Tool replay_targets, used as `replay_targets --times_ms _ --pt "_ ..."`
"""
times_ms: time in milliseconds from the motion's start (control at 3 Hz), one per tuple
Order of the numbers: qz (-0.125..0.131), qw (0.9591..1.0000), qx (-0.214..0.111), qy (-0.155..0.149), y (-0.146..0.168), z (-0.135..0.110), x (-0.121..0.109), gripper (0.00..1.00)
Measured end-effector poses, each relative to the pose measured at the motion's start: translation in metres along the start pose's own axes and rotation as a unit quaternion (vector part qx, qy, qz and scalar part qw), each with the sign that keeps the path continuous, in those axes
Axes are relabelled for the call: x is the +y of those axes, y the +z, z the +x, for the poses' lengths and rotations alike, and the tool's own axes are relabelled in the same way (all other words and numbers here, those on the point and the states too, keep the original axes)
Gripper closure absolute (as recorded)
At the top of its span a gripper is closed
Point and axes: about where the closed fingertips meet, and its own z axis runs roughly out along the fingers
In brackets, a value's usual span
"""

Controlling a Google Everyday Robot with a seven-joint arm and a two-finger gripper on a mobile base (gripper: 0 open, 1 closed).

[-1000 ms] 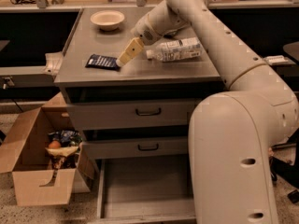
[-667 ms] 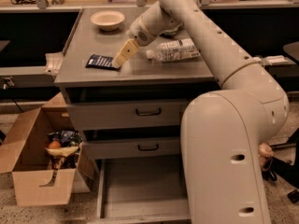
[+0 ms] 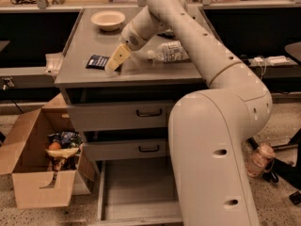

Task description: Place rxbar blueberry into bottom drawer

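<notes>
The rxbar blueberry [image 3: 98, 61], a flat dark navy wrapper, lies on the grey cabinet top [image 3: 84, 74] near its left front. My gripper [image 3: 114, 62] hangs over the right part of the bar, its pale fingers [image 3: 117, 58] pointing down-left and nearly touching the bar's right end. The bottom drawer [image 3: 136, 192] is pulled out below the cabinet, showing a plain grey floor; my arm's base covers its right side.
A clear plastic bottle [image 3: 169, 52] lies on its side right of the gripper. A pale bowl [image 3: 108, 19] sits at the back of the top. Two shut grey drawers [image 3: 141, 113] have black handles. An open cardboard box [image 3: 42, 173] with snacks stands on the floor at left.
The gripper has moved left and down toward the bar. The arm's base has shifted left, covering more of the open drawer.
</notes>
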Motion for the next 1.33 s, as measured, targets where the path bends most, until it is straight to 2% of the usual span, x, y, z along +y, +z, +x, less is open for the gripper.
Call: replay_targets --times_ms 333,667,1000,1333 --pt "-0.006 1.0 0.004 0.0 0.007 -0.0008 0.0009 0.0" --pt "-0.009 0.9999 0.005 0.001 0.0109 -0.0008 0.0013 0.18" --pt "-0.015 0.9999 0.008 0.002 0.0152 -0.0014 0.0023 0.5" --pt "-0.015 0.9999 0.008 0.002 0.0125 -0.0042 0.0022 0.73"
